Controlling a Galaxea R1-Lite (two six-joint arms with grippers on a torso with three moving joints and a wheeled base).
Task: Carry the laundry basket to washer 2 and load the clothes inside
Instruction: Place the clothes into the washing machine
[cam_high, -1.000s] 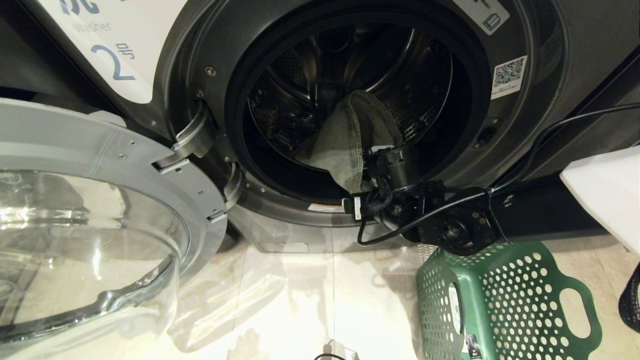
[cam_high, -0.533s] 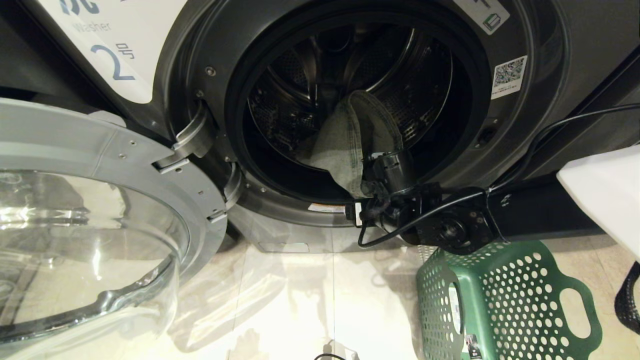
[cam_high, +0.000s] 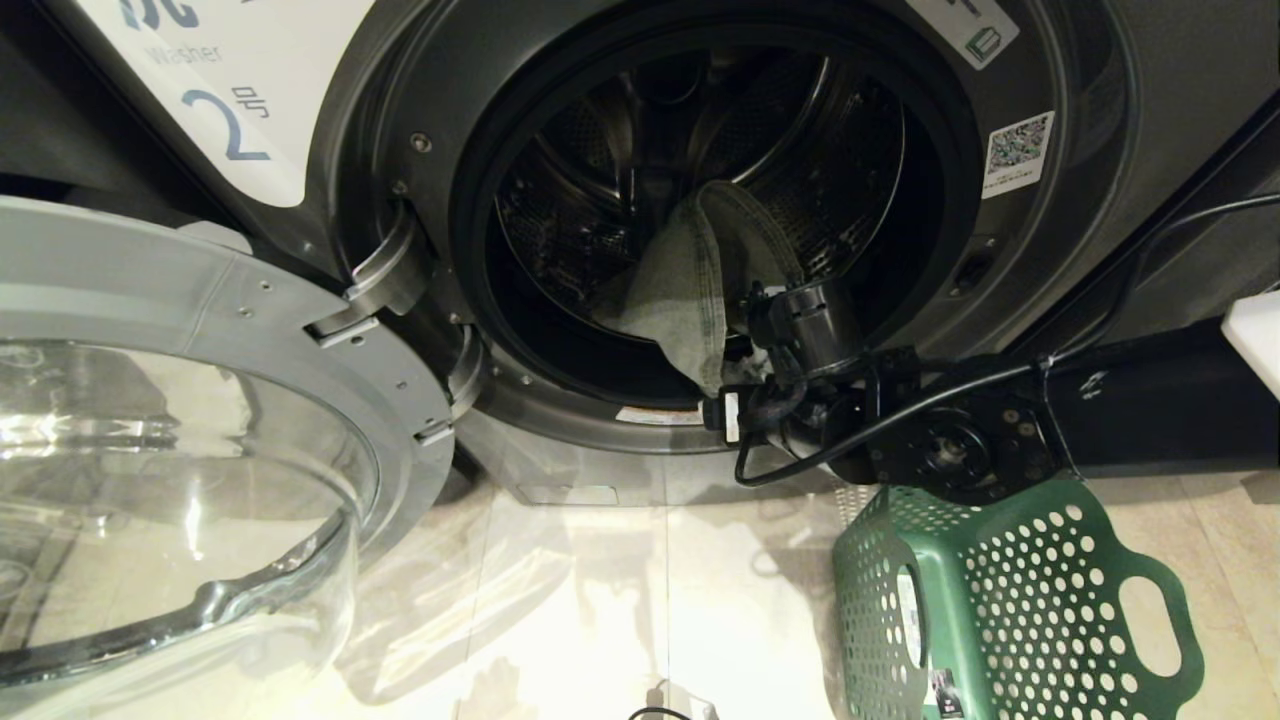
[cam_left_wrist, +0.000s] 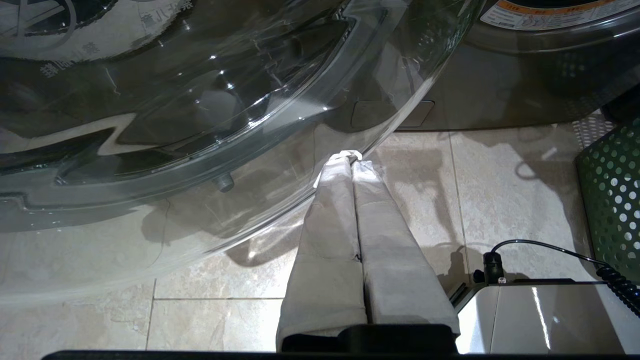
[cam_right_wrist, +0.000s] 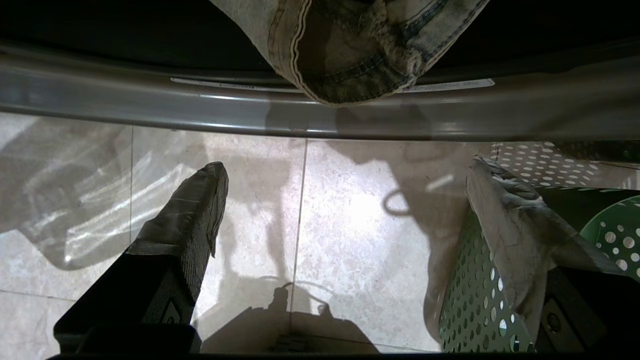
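Right gripper (cam_right_wrist: 345, 200) shifted right, open; jeans (cam_high: 700, 280) hang lengthwise over drum lip

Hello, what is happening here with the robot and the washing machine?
The robot is loading laundry into washer 2, whose door stands open. A denim garment lies in the drum, one end hanging over the lip. The right gripper is just outside the opening, jaws open and empty. The green basket sits on the floor; the left gripper is parked, shut.

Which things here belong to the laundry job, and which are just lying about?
Job:
- washer, with its door swung open
- jeans, hanging over the washer's rim
- green basket on the floor
- right pincer, open, empty

Lying about:
- QR sticker
- left pincer, shut, parked by the door
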